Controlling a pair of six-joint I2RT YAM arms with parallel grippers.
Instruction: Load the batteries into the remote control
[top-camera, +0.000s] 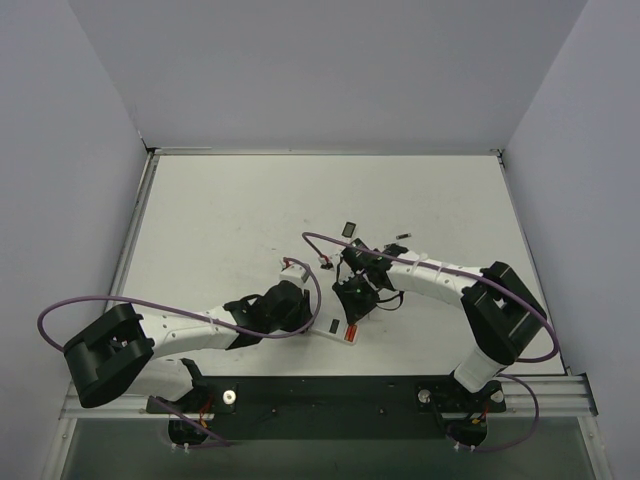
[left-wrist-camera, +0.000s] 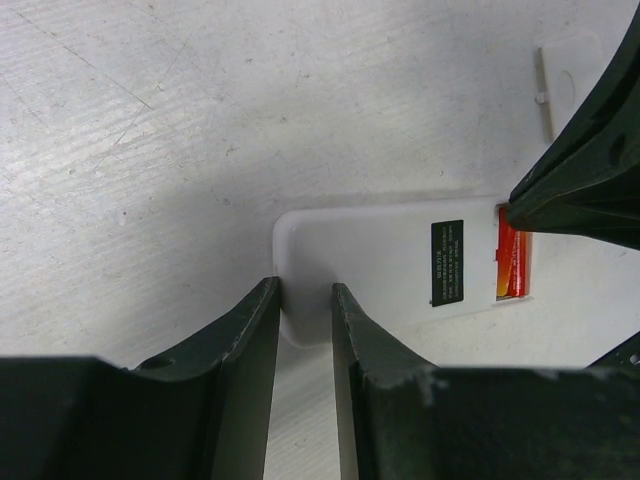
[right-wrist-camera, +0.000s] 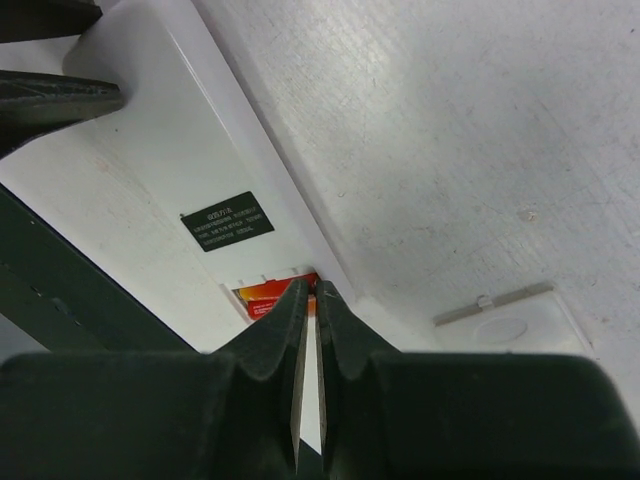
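Observation:
The remote control (left-wrist-camera: 380, 255) lies with its white face up, a small dark label (left-wrist-camera: 447, 262) on it. Its open compartment shows a red battery (left-wrist-camera: 512, 268). My left gripper (left-wrist-camera: 305, 292) is shut on the remote's near end, one finger on each side. My right gripper (right-wrist-camera: 315, 290) is shut, its tips together right over the red battery (right-wrist-camera: 265, 298) in the compartment, with nothing seen between them. In the top view both grippers, the left (top-camera: 312, 322) and the right (top-camera: 350, 316), meet at the remote control (top-camera: 333, 327) near the table's front middle.
A white battery cover (right-wrist-camera: 505, 318) lies flat on the table just beyond the remote, also in the left wrist view (left-wrist-camera: 572, 75). Small dark items (top-camera: 350, 229) and a thin dark piece (top-camera: 401, 236) lie farther back. The right arm (top-camera: 430, 272) reaches in from the right.

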